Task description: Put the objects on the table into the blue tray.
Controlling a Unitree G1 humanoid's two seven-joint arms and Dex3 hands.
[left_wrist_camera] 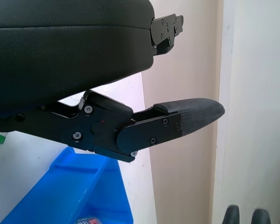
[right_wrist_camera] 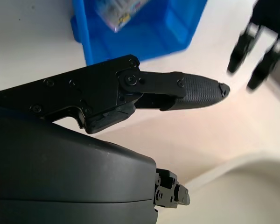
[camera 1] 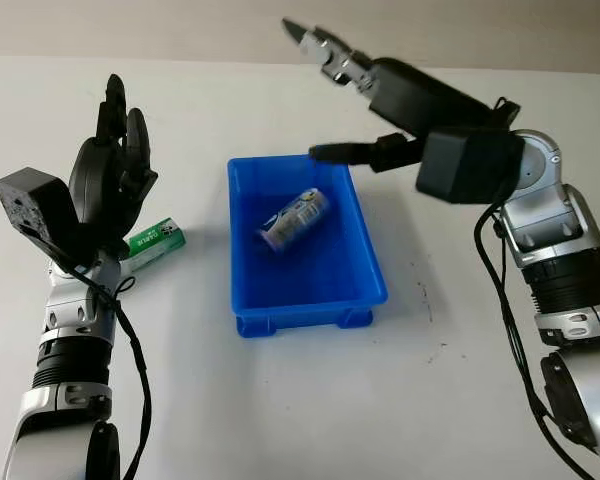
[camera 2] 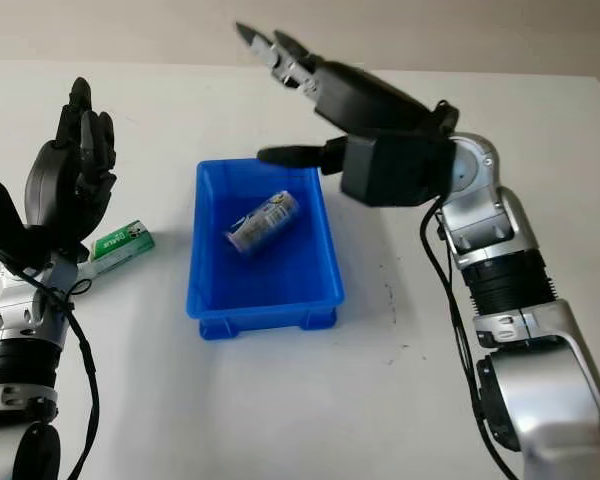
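Note:
A blue tray [camera 1: 365,262] sits mid-table with a small can [camera 1: 294,220] lying on its side inside it. A green and white box [camera 1: 158,243] lies flat on the table left of the tray. My left hand [camera 1: 115,165] is raised beside and just behind that box, open and holding nothing. My right hand [camera 1: 365,95] hovers above the tray's far right corner, open, with its thumb [camera 1: 345,153] over the tray's back rim. The right wrist view looks down on the tray [right_wrist_camera: 130,32] and the can [right_wrist_camera: 116,11].
The white table [camera 1: 450,390] extends on all sides of the tray. A beige wall [camera 1: 480,30] runs along the table's far edge. Black cables hang along both forearms.

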